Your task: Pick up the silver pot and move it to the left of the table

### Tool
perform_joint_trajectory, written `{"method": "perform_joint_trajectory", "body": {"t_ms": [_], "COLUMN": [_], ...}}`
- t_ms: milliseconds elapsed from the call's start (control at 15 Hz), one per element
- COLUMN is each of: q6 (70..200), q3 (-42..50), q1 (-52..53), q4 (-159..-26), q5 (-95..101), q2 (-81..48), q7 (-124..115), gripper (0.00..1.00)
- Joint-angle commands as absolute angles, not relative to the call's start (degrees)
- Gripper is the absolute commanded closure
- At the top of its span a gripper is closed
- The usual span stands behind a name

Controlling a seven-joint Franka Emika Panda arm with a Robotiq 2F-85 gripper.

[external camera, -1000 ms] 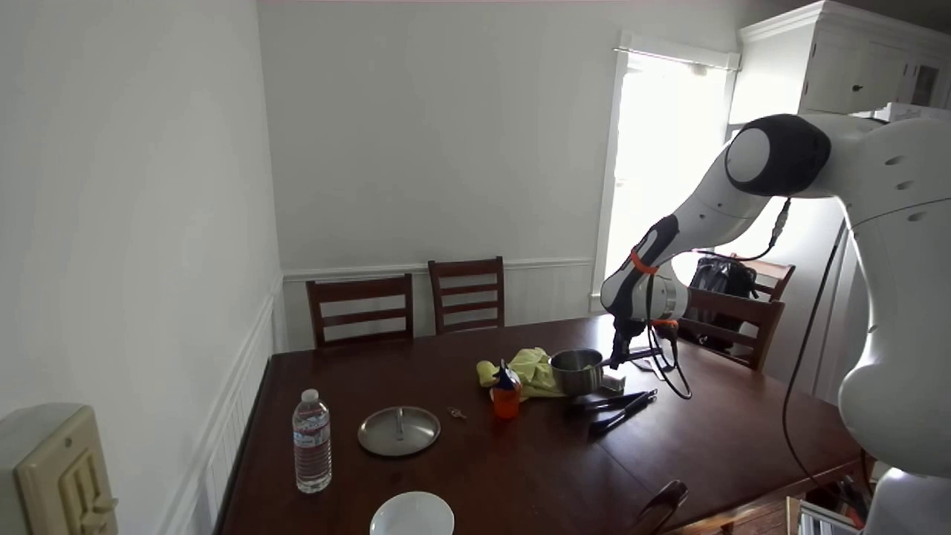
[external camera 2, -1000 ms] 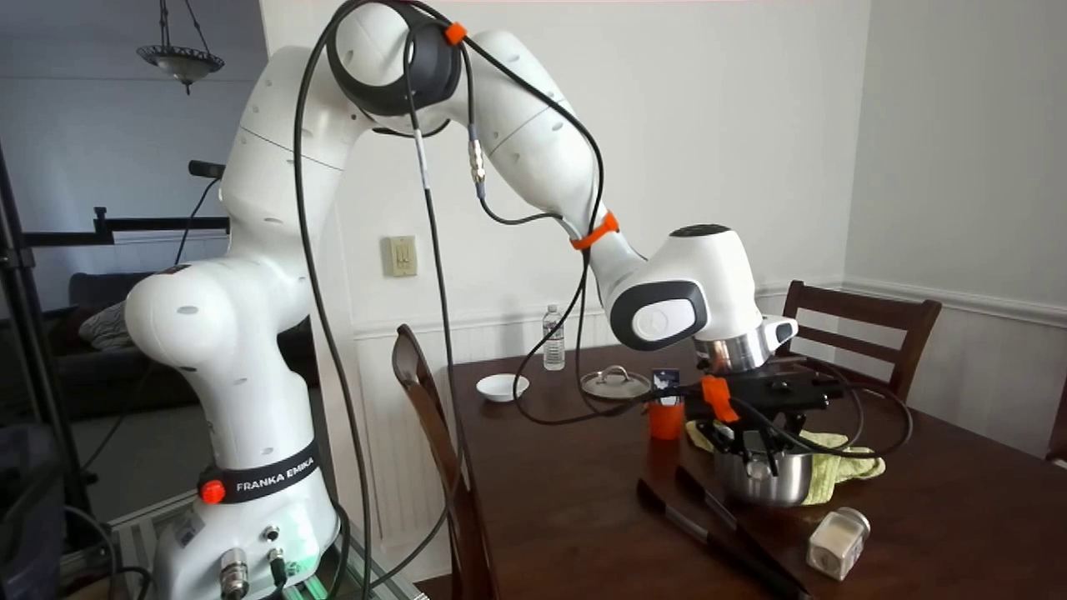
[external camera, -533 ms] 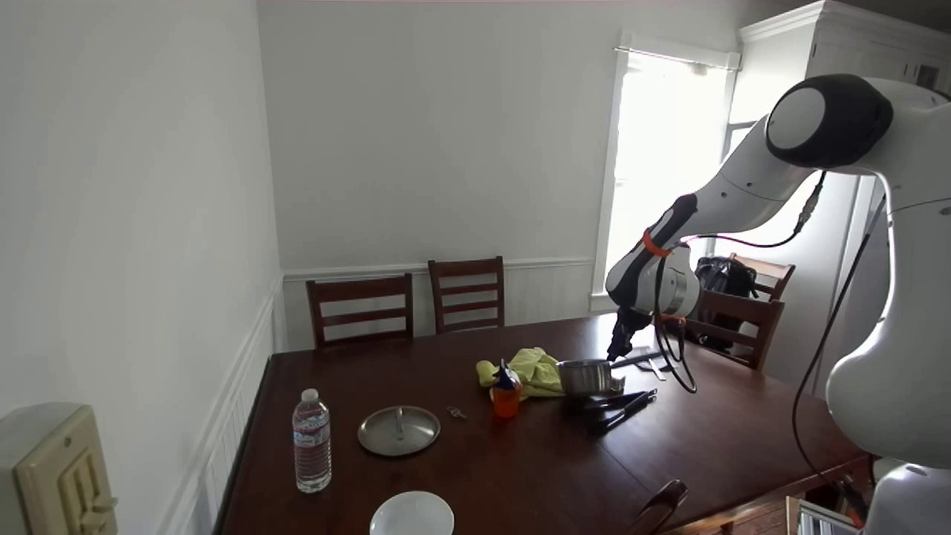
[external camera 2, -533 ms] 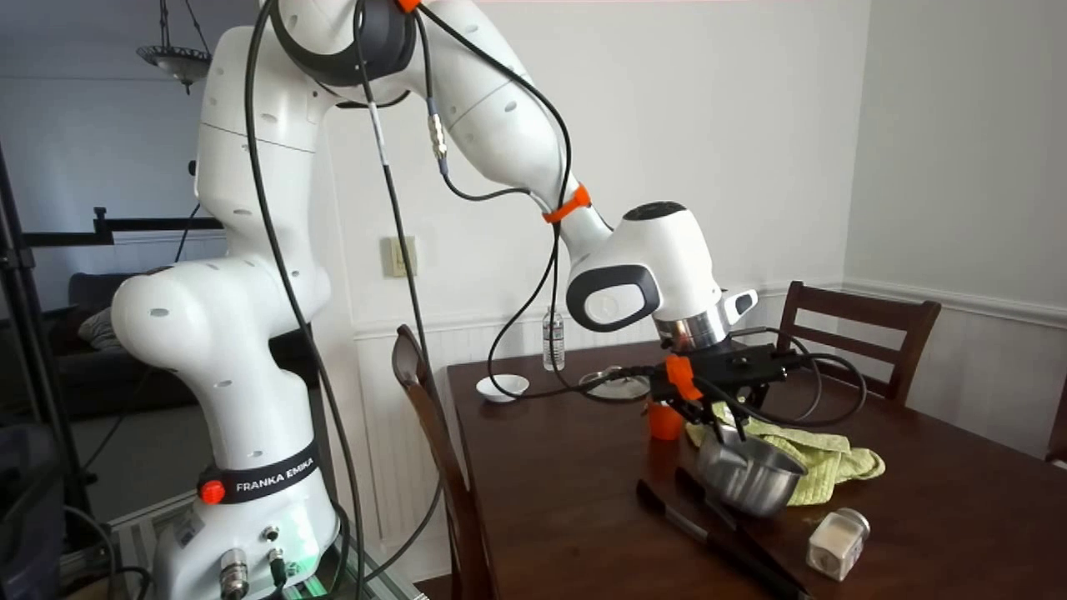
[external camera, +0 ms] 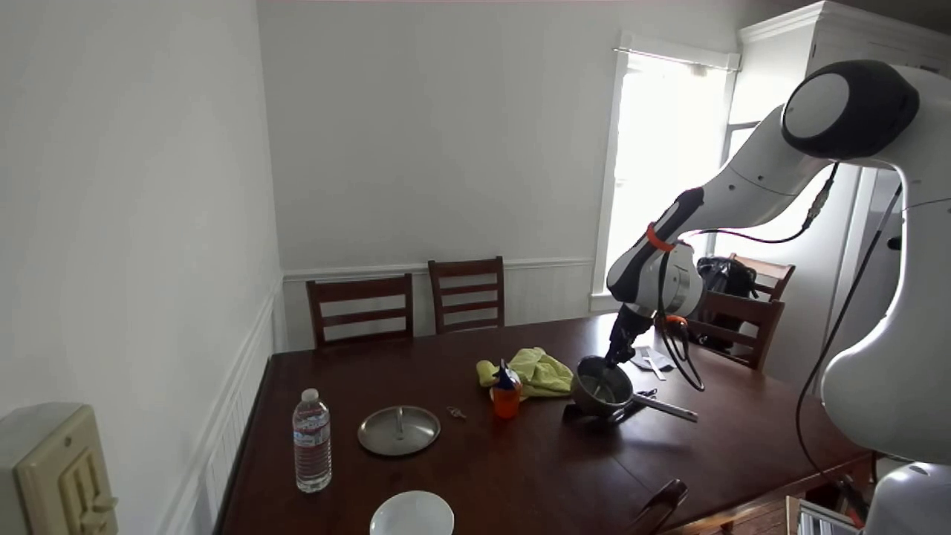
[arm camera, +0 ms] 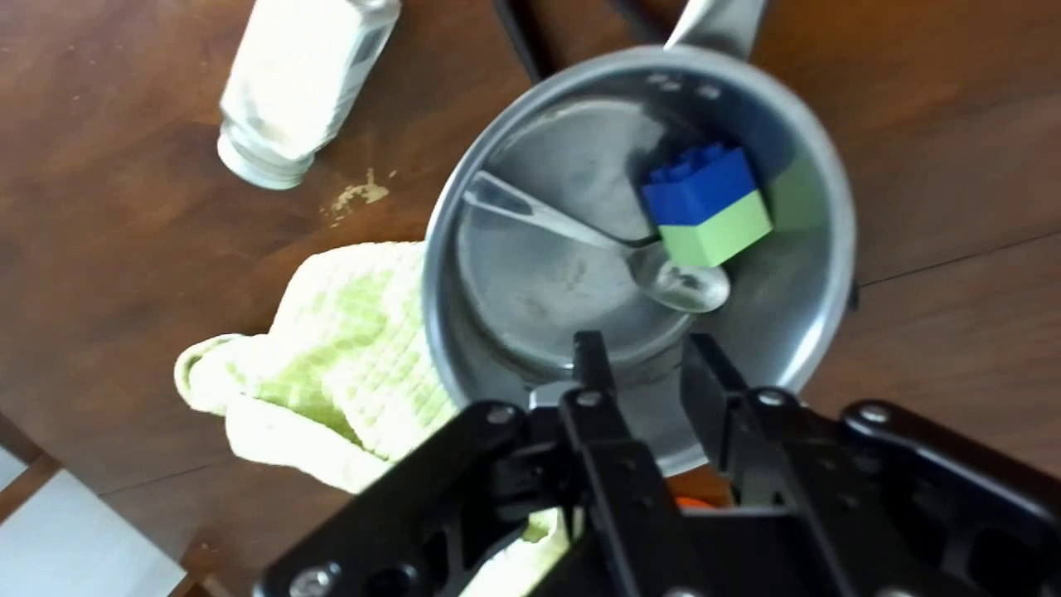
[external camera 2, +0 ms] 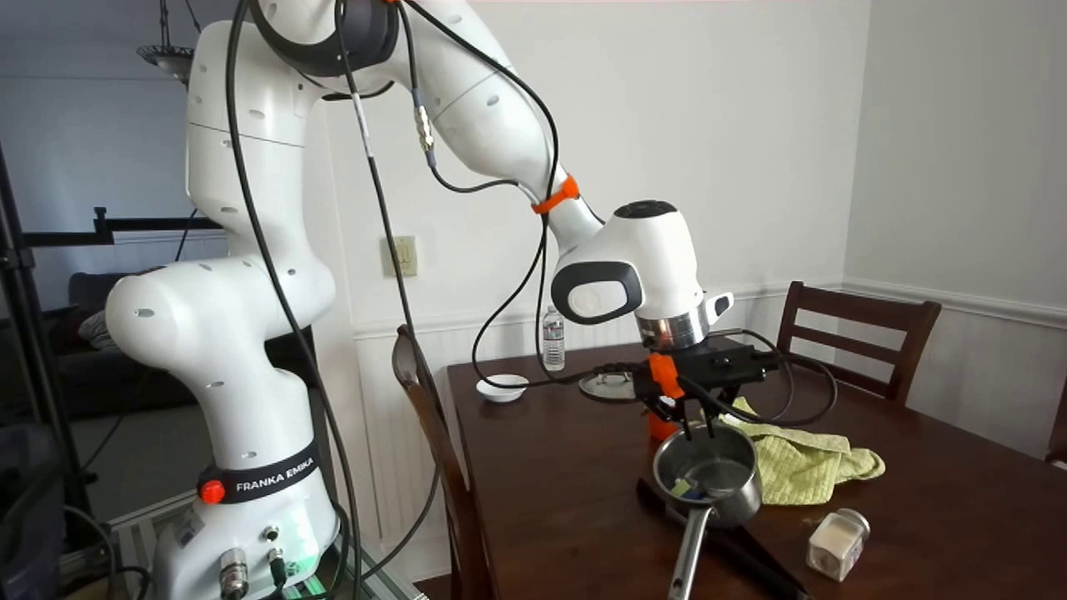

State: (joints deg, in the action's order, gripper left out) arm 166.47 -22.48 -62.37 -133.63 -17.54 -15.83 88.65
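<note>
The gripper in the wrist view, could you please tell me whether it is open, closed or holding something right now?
Gripper: open partway, its tips apart, nothing seen gripped between them.

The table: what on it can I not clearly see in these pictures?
Pot: underside hidden by its own body in all views.
Tongs: partly hidden by the pot in both exterior views.
Jar: in the wrist view, cut off by the top edge and overexposed.
Small item: too tiny to identify in an exterior view.
</note>
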Motion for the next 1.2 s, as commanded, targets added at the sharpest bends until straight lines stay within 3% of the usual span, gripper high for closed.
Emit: {"method": "perform_joint_trajectory", "body": {"t_ms": [0, 333, 400, 667, 1133], "q6": [158.79, 161.60, 161.13, 160.66, 160.16], "q3": [-13.77, -2.60, -0.21, 4.49, 2.60], "q1": [-55.43, -47.57, -46.45, -44.21, -42.62], "q4": [-134.52, -136.59, -135.37, -127.68, -118.45], "q5": [-14.02, -15.60, -14.94, -16.02, -15.85], "q2": [-13.43, -11.12, -11.94, -19.55, -28.02], "q7": [85.56, 78.92, 76.23, 67.98, 55.52], "gripper": [0.39, 0.04, 0.01, 0.00, 0.00]}}
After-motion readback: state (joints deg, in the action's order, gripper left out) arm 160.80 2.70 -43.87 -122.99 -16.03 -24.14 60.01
